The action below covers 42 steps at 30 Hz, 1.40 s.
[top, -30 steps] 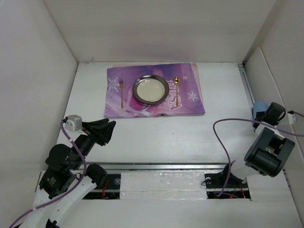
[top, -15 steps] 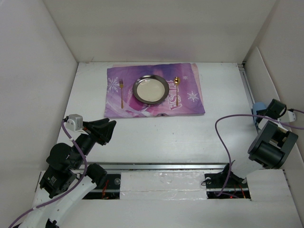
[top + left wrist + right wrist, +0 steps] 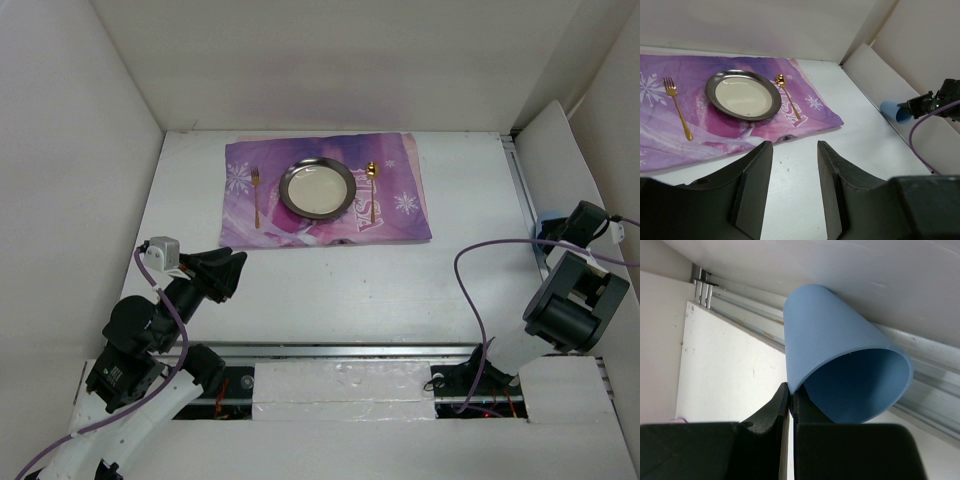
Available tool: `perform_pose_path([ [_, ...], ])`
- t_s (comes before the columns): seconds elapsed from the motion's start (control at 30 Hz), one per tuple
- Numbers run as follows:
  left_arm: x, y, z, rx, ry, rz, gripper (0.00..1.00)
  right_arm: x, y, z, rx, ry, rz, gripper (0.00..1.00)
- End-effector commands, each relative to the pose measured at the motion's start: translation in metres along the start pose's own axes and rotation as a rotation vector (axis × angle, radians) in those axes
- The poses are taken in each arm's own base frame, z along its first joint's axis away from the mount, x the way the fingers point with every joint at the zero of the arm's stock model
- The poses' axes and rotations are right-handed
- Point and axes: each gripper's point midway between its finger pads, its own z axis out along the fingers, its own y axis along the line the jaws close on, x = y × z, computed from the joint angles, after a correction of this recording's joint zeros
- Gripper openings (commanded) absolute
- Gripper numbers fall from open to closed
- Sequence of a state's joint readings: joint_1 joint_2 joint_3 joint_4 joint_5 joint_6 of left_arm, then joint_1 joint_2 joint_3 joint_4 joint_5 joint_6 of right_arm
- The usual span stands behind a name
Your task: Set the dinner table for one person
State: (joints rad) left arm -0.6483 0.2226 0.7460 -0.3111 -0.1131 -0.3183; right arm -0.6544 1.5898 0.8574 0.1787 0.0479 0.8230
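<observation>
On the white dinner table (image 3: 330, 285) lies a purple mat (image 3: 405, 215) bearing a round metal plate (image 3: 318, 188), a gold fork (image 3: 256, 195) to its left and a gold spoon (image 3: 372, 185) to its right. A blue cup (image 3: 830, 335) lies on its side by the right wall, also seen in the left wrist view (image 3: 891, 111). My right gripper (image 3: 791, 390) is shut on the cup's rim, one finger inside and one outside. In the top view that gripper (image 3: 556, 228) covers the cup. My left gripper (image 3: 795, 145) hovers open and empty over the near-left table.
White walls enclose the table on three sides. A metal rail (image 3: 750, 307) runs along the right wall beside the cup. A purple cable (image 3: 470, 300) loops from the right arm over the near-right table.
The right gripper shifted slightly toward the back and now pinches the blue cup's rim, covering the cup in the top view. The left arm barely moved.
</observation>
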Motion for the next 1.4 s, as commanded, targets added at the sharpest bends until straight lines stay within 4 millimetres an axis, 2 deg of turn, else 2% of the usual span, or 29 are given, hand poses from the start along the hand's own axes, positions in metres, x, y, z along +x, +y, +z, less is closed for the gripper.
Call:
perform_pose_path([
  [0.0,-0.007,-0.006,0.006,0.022,-0.018,0.011,0.37,-0.003,-0.041,-0.017,0.126,-0.069,-0.062,0.00],
  [0.07,-0.007,-0.006,0.006,0.028,-0.021,0.016,0.37,-0.008,-0.023,-0.033,0.075,-0.109,-0.118,0.00],
  [0.13,-0.008,-0.008,0.006,0.035,-0.020,0.016,0.37,0.002,-0.010,-0.045,0.043,-0.104,-0.190,0.00],
  [0.17,-0.006,-0.007,0.006,0.034,-0.016,0.017,0.37,-0.004,0.005,-0.058,0.011,-0.135,-0.212,0.00],
  [0.2,-0.007,-0.008,0.005,0.037,-0.019,0.016,0.37,0.009,0.027,-0.069,-0.038,-0.120,-0.283,0.00],
  [0.3,-0.008,-0.008,0.005,0.039,-0.022,0.016,0.37,0.021,0.075,-0.095,-0.153,-0.130,-0.374,0.00],
  [0.33,-0.006,-0.007,0.005,0.037,-0.018,0.017,0.37,0.035,0.104,-0.109,-0.210,-0.094,-0.447,0.00],
  [0.4,-0.007,-0.007,0.005,0.036,-0.020,0.016,0.37,0.055,0.129,-0.117,-0.249,-0.038,-0.524,0.00],
  [0.43,-0.006,-0.007,0.005,0.037,-0.018,0.017,0.37,0.066,0.159,-0.134,-0.302,-0.016,-0.593,0.00],
  [0.5,-0.006,-0.007,0.004,0.035,-0.020,0.016,0.37,0.080,0.183,-0.145,-0.333,0.005,-0.660,0.00],
  [0.53,-0.006,-0.006,0.004,0.031,-0.020,0.015,0.37,0.110,0.193,-0.141,-0.333,0.095,-0.781,0.00],
  [0.57,-0.006,-0.006,0.004,0.031,-0.020,0.015,0.37,0.102,0.222,-0.156,-0.393,0.063,-0.761,0.00],
  [0.6,-0.007,-0.006,0.004,0.031,-0.023,0.015,0.37,0.113,0.226,-0.161,-0.388,0.101,-0.809,0.00],
  [0.63,-0.006,-0.006,0.005,0.028,-0.021,0.015,0.37,0.130,0.229,-0.150,-0.370,0.126,-0.886,0.00],
  [0.67,-0.006,-0.006,0.005,0.026,-0.020,0.014,0.37,0.127,0.266,-0.169,-0.428,0.102,-0.895,0.00],
  [0.73,-0.005,-0.005,0.006,0.021,-0.016,0.014,0.37,0.145,0.274,-0.170,-0.427,0.165,-1.011,0.00],
  [0.77,-0.005,-0.004,0.006,0.020,-0.016,0.014,0.37,0.170,0.272,-0.155,-0.402,0.226,-1.067,0.00],
  [0.8,-0.005,-0.004,0.006,0.015,-0.017,0.014,0.37,0.170,0.298,-0.172,-0.453,0.225,-1.080,0.00],
  [0.83,-0.004,-0.003,0.008,0.012,-0.010,0.016,0.37,0.178,0.305,-0.172,-0.471,0.239,-1.130,0.00],
  [0.87,-0.004,-0.003,0.008,0.010,-0.009,0.014,0.37,0.204,0.300,-0.154,-0.442,0.294,-1.176,0.00],
  [0.9,-0.002,-0.002,0.009,0.005,-0.004,0.015,0.37,0.200,0.322,-0.169,-0.480,0.274,-1.176,0.00],
  [0.97,-0.001,-0.001,0.011,-0.002,0.003,0.016,0.37,0.210,0.333,-0.166,-0.499,0.282,-1.210,0.00],
  [1.0,0.000,0.000,0.012,-0.009,0.007,0.016,0.37,0.234,0.325,-0.150,-0.489,0.344,-1.237,0.00],
  [1.03,0.001,0.001,0.014,-0.015,0.013,0.017,0.37,0.225,0.346,-0.154,-0.542,0.314,-1.198,0.00],
  [1.07,0.002,0.001,0.015,-0.016,0.015,0.017,0.37,0.237,0.350,-0.155,-0.585,0.349,-1.192,0.00],
  [1.1,0.003,0.002,0.016,-0.021,0.023,0.019,0.37,0.246,0.347,-0.139,-0.574,0.367,-1.190,0.00],
  [1.2,0.007,0.005,0.020,-0.037,0.040,0.022,0.37,0.258,0.359,-0.134,-0.629,0.359,-1.149,0.00],
  [1.3,0.010,0.008,0.024,-0.054,0.052,0.027,0.37,0.272,0.359,-0.132,-0.659,0.396,-1.134,0.00],
  [1.37,0.011,0.010,0.027,-0.067,0.062,0.029,0.36,0.280,0.356,-0.124,-0.650,0.409,-1.132,0.00],
])
